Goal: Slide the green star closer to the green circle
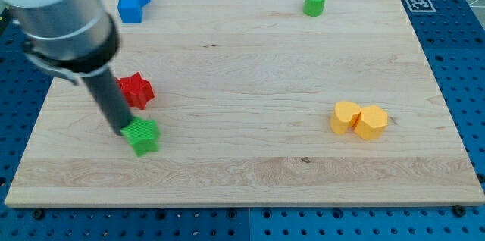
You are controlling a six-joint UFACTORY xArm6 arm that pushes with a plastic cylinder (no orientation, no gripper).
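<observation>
The green star [143, 136] lies on the wooden board at the view's lower left. The green circle [314, 2] stands far off at the view's top, right of centre. My tip [123, 130] rests at the star's upper left edge, touching or almost touching it. The dark rod rises from there toward the view's upper left, up to the grey arm body.
A red star [136, 89] lies just above the green star, partly behind the rod. A blue block [133, 3] sits at the top left. Two yellow blocks [358, 120] lie side by side at the right. The board's edge [227, 205] runs along the bottom.
</observation>
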